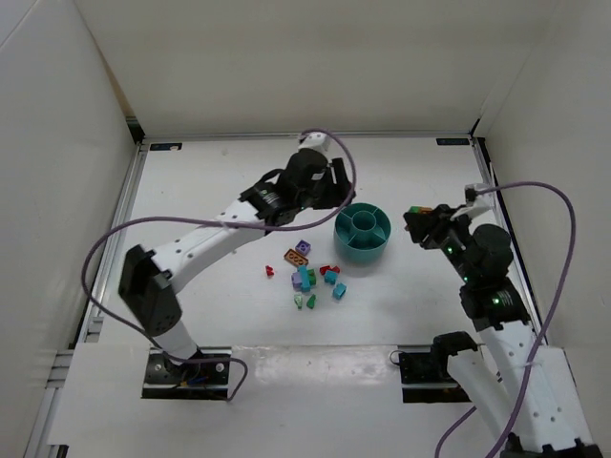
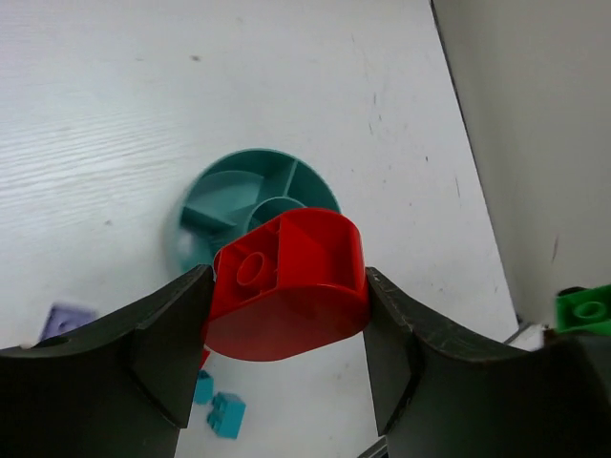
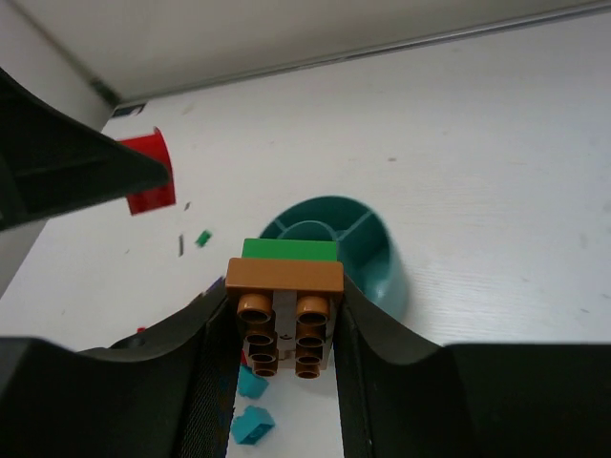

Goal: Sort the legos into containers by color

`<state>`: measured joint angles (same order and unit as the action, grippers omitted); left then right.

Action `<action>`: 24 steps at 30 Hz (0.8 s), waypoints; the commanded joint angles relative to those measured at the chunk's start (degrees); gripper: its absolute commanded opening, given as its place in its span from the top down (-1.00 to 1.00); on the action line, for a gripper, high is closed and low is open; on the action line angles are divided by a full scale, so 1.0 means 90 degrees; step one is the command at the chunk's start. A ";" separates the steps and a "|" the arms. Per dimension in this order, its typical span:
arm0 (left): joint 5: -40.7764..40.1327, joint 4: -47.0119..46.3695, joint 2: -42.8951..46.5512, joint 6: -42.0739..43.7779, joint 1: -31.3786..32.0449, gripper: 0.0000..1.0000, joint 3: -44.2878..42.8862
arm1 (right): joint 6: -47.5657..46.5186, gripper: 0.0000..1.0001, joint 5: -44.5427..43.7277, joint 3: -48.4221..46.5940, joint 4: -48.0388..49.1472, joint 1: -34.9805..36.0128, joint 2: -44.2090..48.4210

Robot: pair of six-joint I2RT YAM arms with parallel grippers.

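Claws both loaded. Left claw (image 2: 286, 301) part open, clamped on red brick (image 2: 291, 272), rounded, one stud showing. It hangs above desk (image 1: 210, 172), just left of bowl (image 1: 363, 250) in top view. Right claw (image 3: 283, 329) set narrower, pinching orange brick (image 3: 284, 275), studs toward wrist camera, green brick (image 3: 289, 249) stuck on far side. It sits right of bowl. Bowl teal, compartments around central cup. Loose bricks (image 1: 310, 277), teal, red, purple, orange, green, scattered on desk near bowl, toward arm bases.
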<state>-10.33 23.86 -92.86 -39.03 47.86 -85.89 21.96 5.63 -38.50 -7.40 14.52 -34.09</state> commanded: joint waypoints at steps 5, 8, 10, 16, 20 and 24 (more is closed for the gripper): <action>0.1128 0.0298 -0.1613 0.1133 0.0181 0.00 -0.1646 | 0.0392 1.00 0.0386 0.0244 -0.0780 -0.1532 0.0691; 0.1128 0.0630 -0.1907 0.1104 0.0220 -0.03 -0.1999 | 0.0539 1.00 0.0974 0.0352 -0.0673 -0.2207 0.0701; 0.1128 0.0621 -0.2074 0.1017 0.0220 -0.06 -0.2059 | 0.0655 1.00 0.1220 0.0420 -0.0575 -0.2414 0.0623; 0.1128 0.0474 -0.2377 0.0957 0.0259 -0.12 -0.2146 | 0.0695 1.00 0.1435 0.0460 -0.0398 -0.2483 0.0506; 0.1128 0.0650 -0.2485 0.0918 0.0259 -0.14 -0.2322 | 0.0647 1.00 0.1416 0.0469 -0.0399 -0.2454 0.0506; 0.1302 0.0592 -0.2563 0.0821 0.0259 -0.19 -0.2216 | 0.0666 1.00 0.1416 0.0469 -0.0379 -0.2463 0.0487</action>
<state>-0.60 29.12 -116.18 -31.09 50.02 -104.75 27.77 17.19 -33.93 -13.39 -7.70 -29.63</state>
